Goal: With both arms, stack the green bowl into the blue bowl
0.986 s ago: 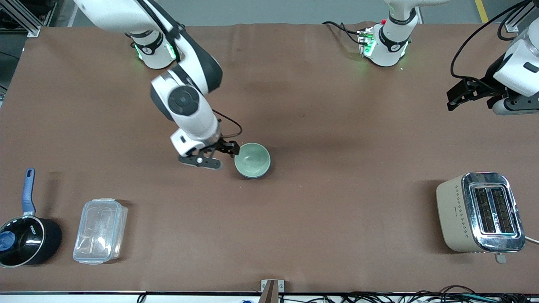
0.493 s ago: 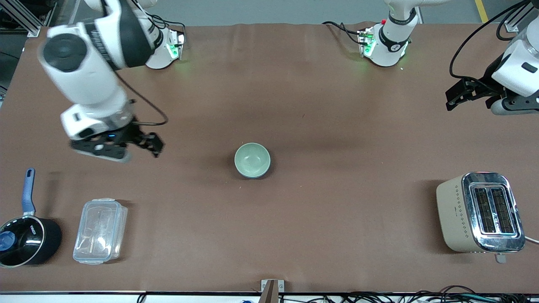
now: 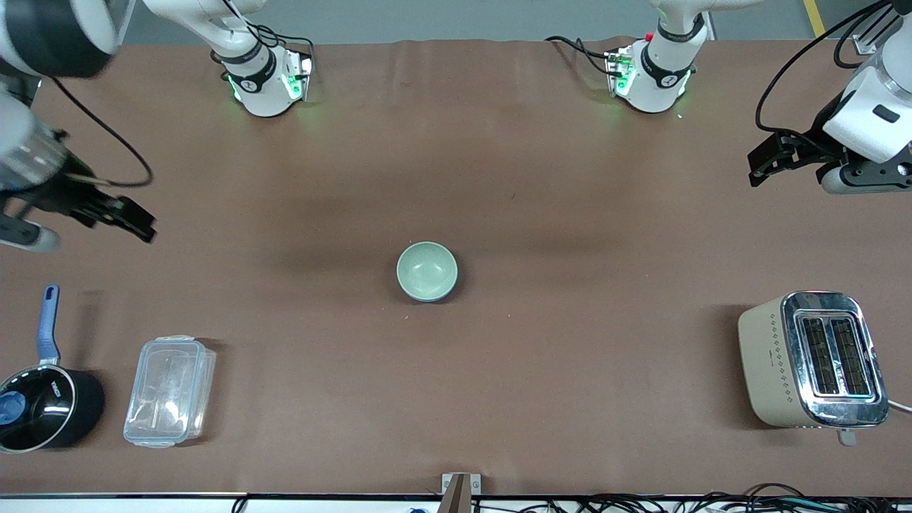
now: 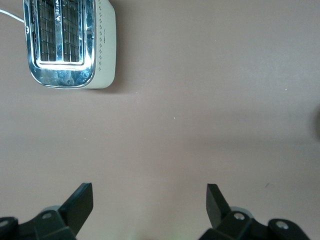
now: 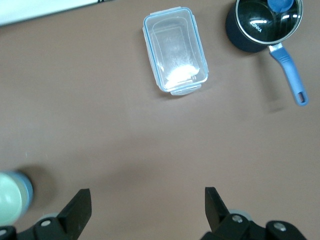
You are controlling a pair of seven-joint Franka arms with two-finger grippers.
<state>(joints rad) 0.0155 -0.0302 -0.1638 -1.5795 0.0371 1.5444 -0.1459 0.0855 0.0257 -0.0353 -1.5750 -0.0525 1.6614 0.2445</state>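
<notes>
The green bowl sits nested in the blue bowl at the table's middle; only a thin blue edge shows under it. Both show at the edge of the right wrist view, the green bowl with the blue bowl's wall beside it. My right gripper is open and empty, up over the right arm's end of the table; its fingertips stand wide apart in the right wrist view. My left gripper is open and empty over the left arm's end, also seen in the left wrist view.
A black saucepan with a blue handle and a clear plastic box stand near the front camera at the right arm's end. A beige toaster stands at the left arm's end.
My right gripper has left the bowls and swung up and away toward the right arm's end of the table. The bowls stayed put. The left arm has barely moved.
</notes>
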